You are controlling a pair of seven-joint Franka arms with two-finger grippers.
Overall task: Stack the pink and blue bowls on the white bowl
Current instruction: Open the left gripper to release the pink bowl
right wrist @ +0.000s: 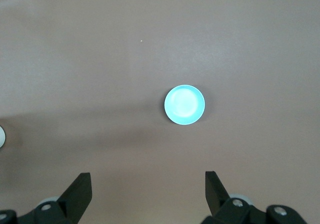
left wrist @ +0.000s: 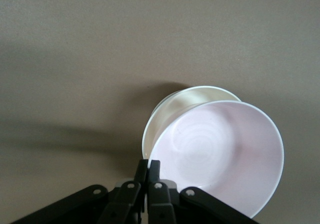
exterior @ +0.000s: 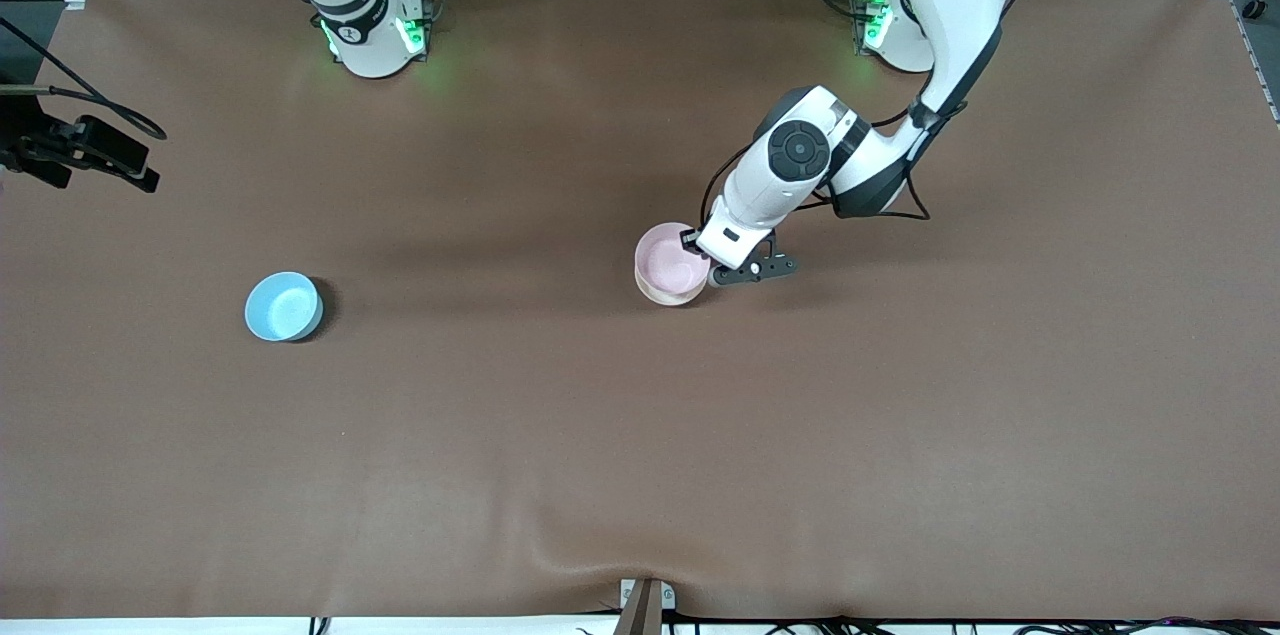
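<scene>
The pink bowl (exterior: 670,257) sits tilted on the white bowl (exterior: 664,295) near the middle of the table. The white bowl's rim, outer wall and part of its inside show past it. My left gripper (exterior: 706,269) is shut on the pink bowl's rim on the side toward the left arm's base. In the left wrist view the gripper (left wrist: 149,168) pinches the pink bowl (left wrist: 220,154), with the white bowl (left wrist: 172,111) showing past its edge. The blue bowl (exterior: 284,306) stands alone toward the right arm's end. My right gripper (right wrist: 148,186) waits open and empty, high above the blue bowl (right wrist: 184,104).
My right gripper juts over the table edge at the right arm's end. Both arm bases (exterior: 375,35) stand along the edge farthest from the front camera. A small bracket (exterior: 645,603) sits at the nearest edge.
</scene>
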